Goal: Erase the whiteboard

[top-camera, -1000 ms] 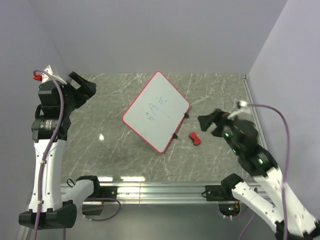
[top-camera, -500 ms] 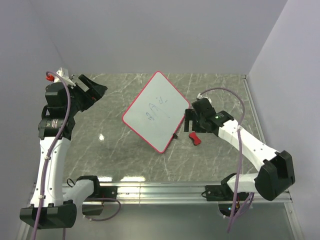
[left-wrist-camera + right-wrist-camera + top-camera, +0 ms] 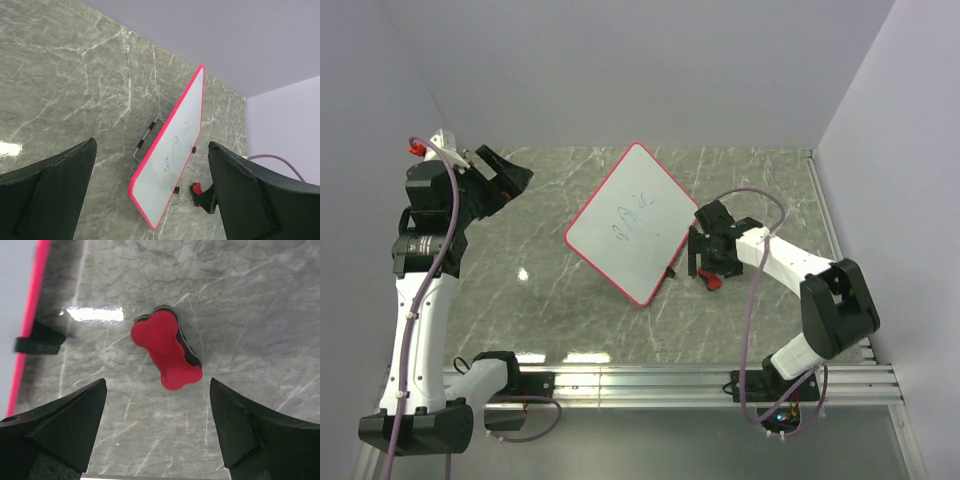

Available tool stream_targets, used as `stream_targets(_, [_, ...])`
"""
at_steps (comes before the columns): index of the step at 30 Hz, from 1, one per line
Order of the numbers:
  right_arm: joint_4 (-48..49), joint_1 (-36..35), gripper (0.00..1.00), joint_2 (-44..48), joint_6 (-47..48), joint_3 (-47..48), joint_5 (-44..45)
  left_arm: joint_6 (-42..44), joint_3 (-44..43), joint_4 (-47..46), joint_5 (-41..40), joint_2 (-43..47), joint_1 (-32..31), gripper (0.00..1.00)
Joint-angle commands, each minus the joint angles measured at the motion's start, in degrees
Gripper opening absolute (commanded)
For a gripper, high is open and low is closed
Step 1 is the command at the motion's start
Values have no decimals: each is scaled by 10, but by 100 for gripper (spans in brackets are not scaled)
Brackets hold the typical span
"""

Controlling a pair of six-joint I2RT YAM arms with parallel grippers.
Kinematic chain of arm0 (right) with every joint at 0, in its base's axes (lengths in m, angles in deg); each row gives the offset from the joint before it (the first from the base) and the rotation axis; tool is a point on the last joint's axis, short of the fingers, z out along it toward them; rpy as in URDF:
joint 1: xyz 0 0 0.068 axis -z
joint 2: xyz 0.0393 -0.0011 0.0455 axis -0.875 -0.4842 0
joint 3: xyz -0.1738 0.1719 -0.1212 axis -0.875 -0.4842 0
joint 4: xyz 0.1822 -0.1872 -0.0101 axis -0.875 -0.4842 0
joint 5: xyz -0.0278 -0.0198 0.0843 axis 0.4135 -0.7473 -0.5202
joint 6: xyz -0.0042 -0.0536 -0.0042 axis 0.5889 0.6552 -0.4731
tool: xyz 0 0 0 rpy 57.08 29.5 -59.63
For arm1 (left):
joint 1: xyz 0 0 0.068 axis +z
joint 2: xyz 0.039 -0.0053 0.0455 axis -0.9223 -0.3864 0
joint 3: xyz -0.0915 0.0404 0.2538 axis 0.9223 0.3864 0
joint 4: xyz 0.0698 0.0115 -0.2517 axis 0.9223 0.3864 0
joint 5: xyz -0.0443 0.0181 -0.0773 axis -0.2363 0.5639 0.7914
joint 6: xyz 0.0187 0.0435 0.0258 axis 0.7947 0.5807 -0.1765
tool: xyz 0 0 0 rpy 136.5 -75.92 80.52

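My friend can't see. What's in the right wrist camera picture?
A red bone-shaped eraser lies on the grey marble table, straight ahead of the right end effector's open black fingers. The whiteboard's red edge and one black foot show at left.

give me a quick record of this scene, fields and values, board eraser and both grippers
board: white rectangular whiteboard with red frame, propped tilted on its wire stand
marks: blue scribbles, not erased
eraser: small red bone-shaped eraser, flat on the grey marble table, just right of the board
right gripper: open, above the eraser, not gripping
left gripper: open, raised, away from the board
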Motion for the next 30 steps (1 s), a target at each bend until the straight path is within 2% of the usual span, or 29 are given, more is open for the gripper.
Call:
stream_targets(1, [14, 14, 88, -31, 4, 21, -25, 12, -17, -12, 12, -5, 1, 99])
stream_targets(6, [24, 16, 87, -64, -6, 24, -29, 16, -20, -13, 12, -13, 0, 99])
stream_targets(15, [39, 17, 73, -101, -12, 21, -32, 23, -23, -9, 8, -20, 0, 99])
stream_targets(27, [4, 18, 72, -146, -3, 90, 36, 11, -2, -43, 39, -35, -1, 96])
stream_targets(30, [0, 17, 63, -158, 2, 94, 33, 10, -4, -46, 41, -38, -2, 96])
